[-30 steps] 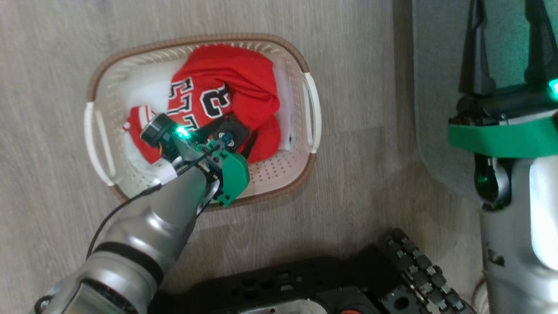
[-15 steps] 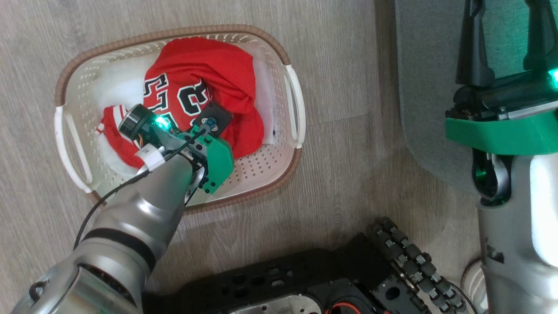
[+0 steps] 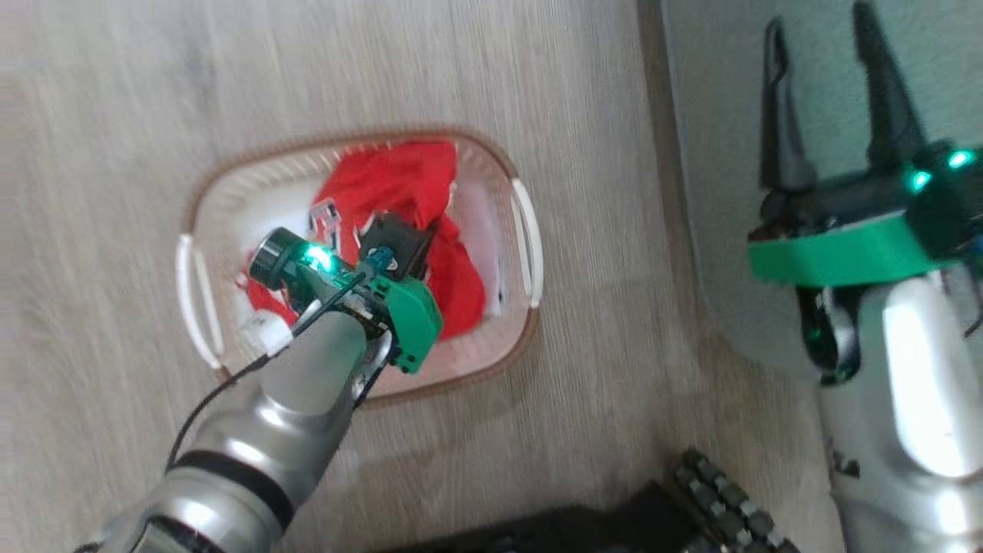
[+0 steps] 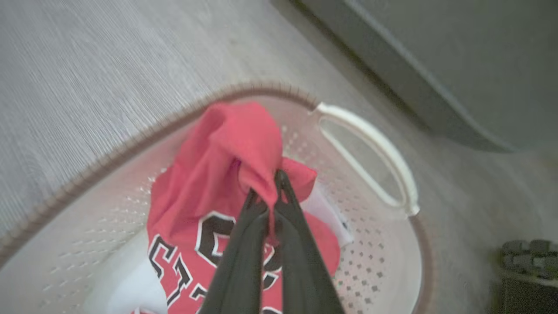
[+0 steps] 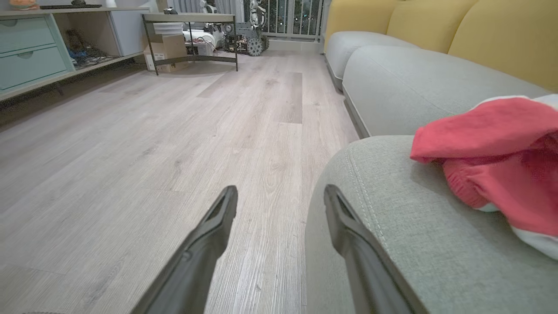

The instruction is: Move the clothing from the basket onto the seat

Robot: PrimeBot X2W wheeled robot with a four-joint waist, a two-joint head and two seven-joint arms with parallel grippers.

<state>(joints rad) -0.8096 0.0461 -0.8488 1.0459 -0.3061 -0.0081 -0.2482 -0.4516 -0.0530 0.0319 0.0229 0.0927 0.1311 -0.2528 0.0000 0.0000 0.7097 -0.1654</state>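
Observation:
The white basket with a brown rim stands on the wood floor. Red clothing lies in it, a jersey with black-and-white characters. My left gripper is shut on a bunched fold of the jersey, pulling it up into a peak above the basket. White fabric lies beside the jersey. My right gripper hangs open and holds nothing over the edge of the grey-green seat. In the right wrist view the right gripper points along the seat, where another red garment with white trim lies.
My black wheeled base sits at the bottom right, close to the basket. Yellow back cushions line the sofa. A low shelf unit and a metal-framed table stand far across the floor.
My left gripper has shut on the jersey and drawn the cloth up into a bunch. The head camera has shifted, so the basket and seat sit differently in the view.

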